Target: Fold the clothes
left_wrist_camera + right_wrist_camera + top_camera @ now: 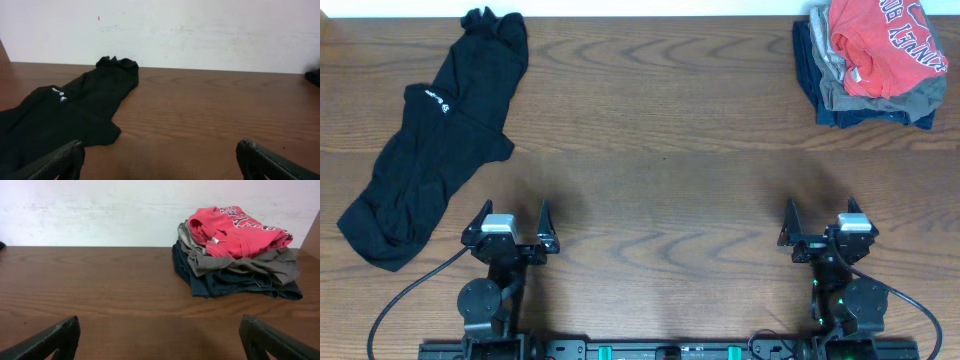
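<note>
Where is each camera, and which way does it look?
Overhead: above the table, looking straight down on both arms, black shirt, clothes pile.
Left wrist: on left arm, facing the back wall; its open fingers and the shirt show.
Right wrist: same on right arm; its open fingers and the pile show.
Shared: both wrist views show the wall.

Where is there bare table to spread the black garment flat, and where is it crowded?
The table's middle is bare wood, bordered by the black garment on the left and the stacked clothes at the far right corner. A free strip runs between the left gripper and right gripper. Crowded: the left side and far right corner.
</note>
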Tool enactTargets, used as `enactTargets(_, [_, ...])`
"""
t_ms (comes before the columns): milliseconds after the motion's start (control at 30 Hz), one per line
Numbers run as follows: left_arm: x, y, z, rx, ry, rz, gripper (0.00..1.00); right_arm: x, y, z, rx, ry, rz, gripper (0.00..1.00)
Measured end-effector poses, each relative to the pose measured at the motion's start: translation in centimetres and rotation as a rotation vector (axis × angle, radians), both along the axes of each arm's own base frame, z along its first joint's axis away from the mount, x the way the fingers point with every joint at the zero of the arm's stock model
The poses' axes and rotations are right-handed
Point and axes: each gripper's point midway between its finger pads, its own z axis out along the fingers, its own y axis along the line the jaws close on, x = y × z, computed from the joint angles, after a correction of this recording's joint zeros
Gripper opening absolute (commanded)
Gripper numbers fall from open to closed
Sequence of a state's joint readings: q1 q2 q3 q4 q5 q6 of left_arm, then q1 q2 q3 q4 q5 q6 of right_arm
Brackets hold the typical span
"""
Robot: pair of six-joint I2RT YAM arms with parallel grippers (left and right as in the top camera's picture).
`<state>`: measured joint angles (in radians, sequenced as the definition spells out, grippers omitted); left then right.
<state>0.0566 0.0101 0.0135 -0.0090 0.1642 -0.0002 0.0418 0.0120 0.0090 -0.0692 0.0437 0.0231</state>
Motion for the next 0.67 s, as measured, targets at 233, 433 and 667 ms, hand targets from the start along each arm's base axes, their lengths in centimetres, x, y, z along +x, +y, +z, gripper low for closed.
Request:
enactTargets(233, [0.0,0.0,0.02,0.0,0.0,0.0,0.98,0.0,0.0,0.0,0.0,0.0,0.0,0.99])
enactTargets(433, [0.0,0.0,0.01,0.0,0.0,0.0,0.98,0.0,0.0,0.0,0.0,0.0,0.0,0.99])
enactTargets(667, [0.0,0.0,0.01,0.0,0.0,0.0,0.98,0.0,0.0,0.0,0.0,0.0,0.0,0.99])
